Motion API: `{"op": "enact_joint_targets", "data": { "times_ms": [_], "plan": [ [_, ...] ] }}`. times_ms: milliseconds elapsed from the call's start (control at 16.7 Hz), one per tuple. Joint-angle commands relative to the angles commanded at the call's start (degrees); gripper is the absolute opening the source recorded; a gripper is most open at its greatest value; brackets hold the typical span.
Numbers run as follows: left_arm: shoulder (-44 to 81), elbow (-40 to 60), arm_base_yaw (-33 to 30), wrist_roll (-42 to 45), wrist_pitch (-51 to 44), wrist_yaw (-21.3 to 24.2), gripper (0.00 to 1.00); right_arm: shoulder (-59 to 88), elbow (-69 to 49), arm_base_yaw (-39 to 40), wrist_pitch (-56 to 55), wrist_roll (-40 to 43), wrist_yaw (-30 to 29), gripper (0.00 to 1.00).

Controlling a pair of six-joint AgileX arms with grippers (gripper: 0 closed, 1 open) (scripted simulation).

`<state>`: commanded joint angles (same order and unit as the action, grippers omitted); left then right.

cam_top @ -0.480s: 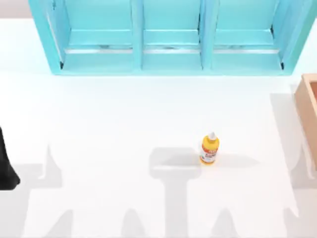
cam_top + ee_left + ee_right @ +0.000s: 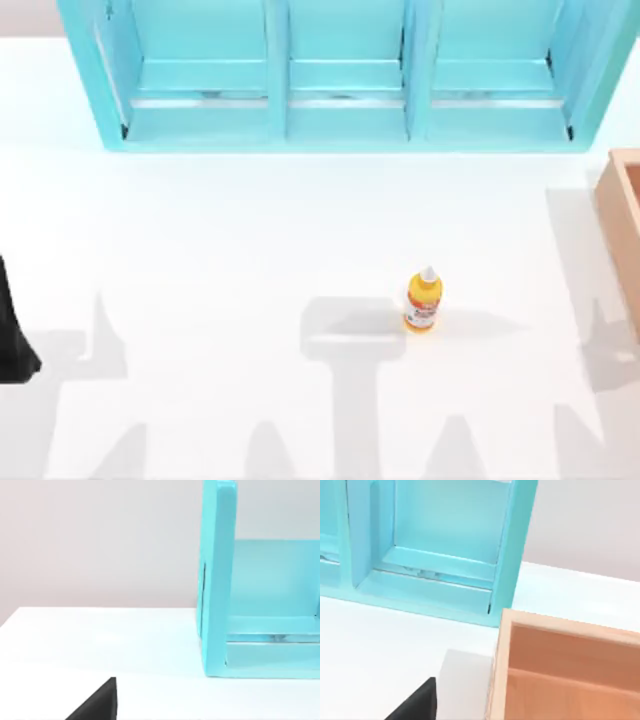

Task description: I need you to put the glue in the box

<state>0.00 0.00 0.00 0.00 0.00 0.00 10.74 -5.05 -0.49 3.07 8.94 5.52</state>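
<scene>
Left arm parked at frame's left edge, claw state can't tell. Glue upright, centre-right on counter, untouched. Box at right edge, well apart. Risk: small bottle tips if claw clips the nozzle.

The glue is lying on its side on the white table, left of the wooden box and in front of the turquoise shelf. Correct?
Not quite. In the top view the glue stands upright, nozzle up, not on its side. The rest holds.
</scene>
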Motion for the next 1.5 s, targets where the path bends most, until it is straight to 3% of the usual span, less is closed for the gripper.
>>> {"op": "enact_joint_targets", "data": {
  "times_ms": [1500],
  "plan": [
    [0.0,0.0,0.0,0.0,0.0,0.0,1.00,79.5,-41.4,1.2,17.7,58.0,46.0,1.00]
  ]
}}
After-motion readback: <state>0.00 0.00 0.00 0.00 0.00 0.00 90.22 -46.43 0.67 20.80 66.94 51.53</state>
